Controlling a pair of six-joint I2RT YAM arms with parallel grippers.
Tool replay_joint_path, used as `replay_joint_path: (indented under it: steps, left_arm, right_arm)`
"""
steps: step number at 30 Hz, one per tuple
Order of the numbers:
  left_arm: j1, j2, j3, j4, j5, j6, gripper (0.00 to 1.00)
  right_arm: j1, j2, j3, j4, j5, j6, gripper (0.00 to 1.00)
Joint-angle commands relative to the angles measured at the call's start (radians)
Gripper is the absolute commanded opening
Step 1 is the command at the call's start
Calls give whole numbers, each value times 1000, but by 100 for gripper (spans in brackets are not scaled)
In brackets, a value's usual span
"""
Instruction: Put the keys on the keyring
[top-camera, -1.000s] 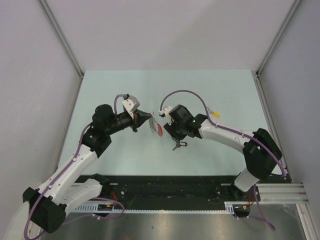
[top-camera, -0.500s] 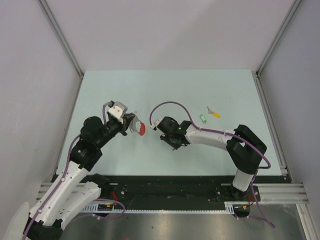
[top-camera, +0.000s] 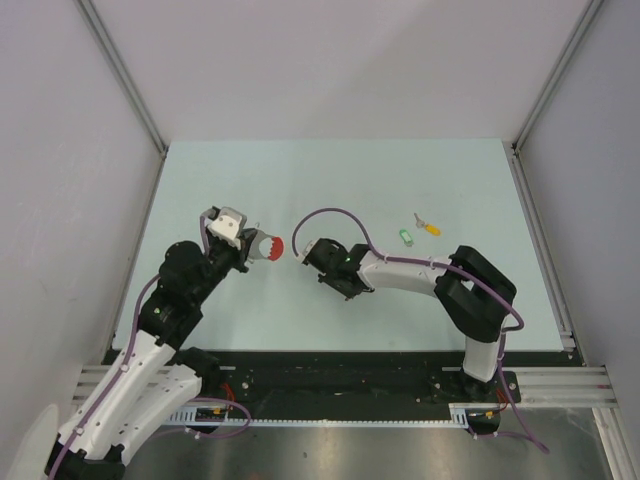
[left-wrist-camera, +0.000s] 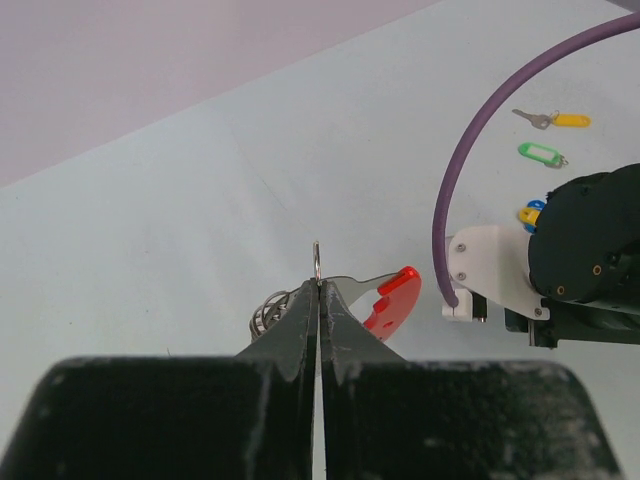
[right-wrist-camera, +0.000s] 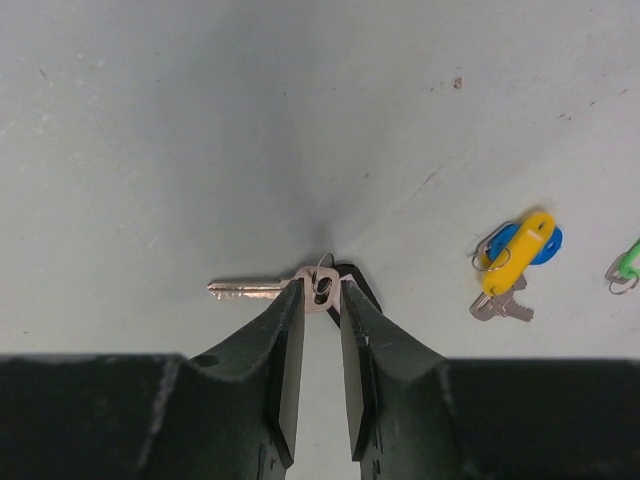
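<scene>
My left gripper (top-camera: 259, 247) is shut on the keyring (left-wrist-camera: 318, 268). Its red oval tag (left-wrist-camera: 394, 299) sticks out to the right of the jaws, and it also shows in the top view (top-camera: 274, 250). A grey coil (left-wrist-camera: 267, 309) hangs on the left. My right gripper (right-wrist-camera: 320, 292) is low over the table, and its jaws are closing around the head of the black-headed key (right-wrist-camera: 248, 290). The key's black tag (right-wrist-camera: 358, 283) lies behind the right finger. The blue-and-yellow key (right-wrist-camera: 520, 251) lies just right of it. The green key (top-camera: 406, 237) and the yellow key (top-camera: 430, 227) lie further right.
The pale green table (top-camera: 330, 180) is walled at the back and on both sides. My right arm's purple cable (left-wrist-camera: 470, 160) arcs over the space between the grippers. The black base rail (top-camera: 340, 385) runs along the near edge.
My left gripper has pulled back to the left with the keyring. My right gripper has moved down to the table, still on the black-headed key.
</scene>
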Motion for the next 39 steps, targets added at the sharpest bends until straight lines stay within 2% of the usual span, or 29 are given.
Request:
replay_joint_path:
  steps: [1, 20, 25, 30, 39]
  left_arm:
    - [8, -6, 4, 55, -19, 16, 1]
    - [8, -2, 4, 53, 4, 17, 1]
    - [8, -2, 7, 50, 9, 16, 0]
    - [8, -2, 6, 52, 13, 17, 0]
    - [8, 21, 11, 70, 85, 37, 0]
  right_arm:
    - [9, 17, 42, -22, 43, -10, 25]
    - [19, 61, 42, -19, 80, -19, 20]
    - [22, 64, 42, -17, 93, -24, 13]
    - [21, 40, 42, -28, 101, -24, 0]
    - [-45, -95, 40, -23, 35, -28, 0]
